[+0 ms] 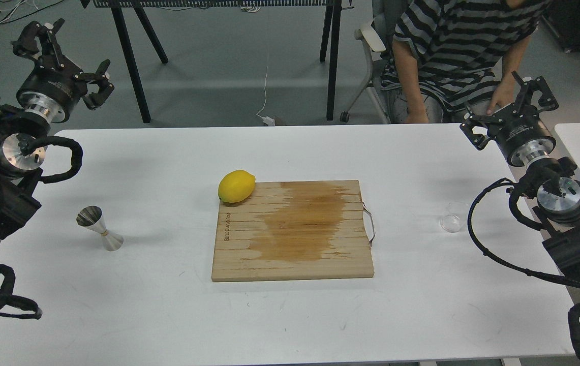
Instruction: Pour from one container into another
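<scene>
A small clear glass cup [453, 217] stands upright on the white table [157, 305] at the right, just left of my right arm's cable. The shiny hourglass jigger [99, 229] stands at the left of the table. My left gripper [68, 53] is raised above the table's far left corner, fingers spread open and empty, well away from the jigger. Over the far right edge my right gripper [511, 109] is held up, also open and empty, some way behind the glass cup.
A wooden cutting board [292, 231] with a dark wet stain and a metal handle lies mid-table. A yellow lemon [236, 186] rests on its far left corner. A person in a striped shirt [452, 51] sits behind the table at the right, hand near my right gripper.
</scene>
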`<act>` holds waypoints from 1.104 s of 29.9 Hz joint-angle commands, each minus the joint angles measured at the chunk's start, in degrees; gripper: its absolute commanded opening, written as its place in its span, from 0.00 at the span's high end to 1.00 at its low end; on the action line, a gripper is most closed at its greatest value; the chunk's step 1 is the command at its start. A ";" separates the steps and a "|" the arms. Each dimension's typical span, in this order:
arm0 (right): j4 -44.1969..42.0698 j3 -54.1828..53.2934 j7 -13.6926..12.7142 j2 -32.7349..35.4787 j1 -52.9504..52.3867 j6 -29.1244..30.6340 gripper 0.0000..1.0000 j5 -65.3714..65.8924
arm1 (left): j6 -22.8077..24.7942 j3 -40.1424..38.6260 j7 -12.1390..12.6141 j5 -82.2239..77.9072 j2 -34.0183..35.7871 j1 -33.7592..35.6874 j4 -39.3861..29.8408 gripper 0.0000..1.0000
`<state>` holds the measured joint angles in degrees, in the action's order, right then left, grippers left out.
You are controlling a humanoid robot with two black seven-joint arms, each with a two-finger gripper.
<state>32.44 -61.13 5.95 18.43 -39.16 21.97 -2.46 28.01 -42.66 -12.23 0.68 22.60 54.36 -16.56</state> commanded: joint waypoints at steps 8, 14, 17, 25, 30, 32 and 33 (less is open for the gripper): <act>-0.09 0.04 -0.06 0.11 -0.04 0.27 0.01 0.00 | -0.01 0.56 -1.22 -0.77 0.86 -0.49 0.04 0.00; 0.08 0.04 -0.06 0.20 -0.04 0.88 0.01 0.00 | -0.01 7.49 -1.31 -2.09 10.33 -0.40 -6.27 0.00; 0.26 0.04 0.03 0.20 -0.04 0.36 0.01 0.00 | -0.01 12.66 -1.39 -2.61 16.92 -1.18 -14.61 0.00; 0.17 -0.57 0.11 0.20 -0.04 0.71 0.01 -0.09 | -6.20 18.57 -1.57 -19.28 41.61 -4.43 -50.01 0.00; 0.17 -0.14 -0.06 0.11 0.05 0.79 0.01 0.00 | -9.55 20.42 -1.83 -35.38 55.51 -10.58 -64.80 0.00; 0.17 -0.13 -0.06 -0.06 0.05 0.80 0.01 0.00 | -11.74 22.17 -2.10 -37.33 60.26 -12.35 -69.29 0.00; 0.08 -0.13 -0.06 -0.15 -0.04 0.71 0.01 0.00 | -13.40 24.18 -2.53 -37.51 62.45 -12.79 -71.22 0.00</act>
<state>32.63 -61.35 5.93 18.48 -39.14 22.72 -2.54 18.03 -21.80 -14.12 -34.12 78.46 43.71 -81.64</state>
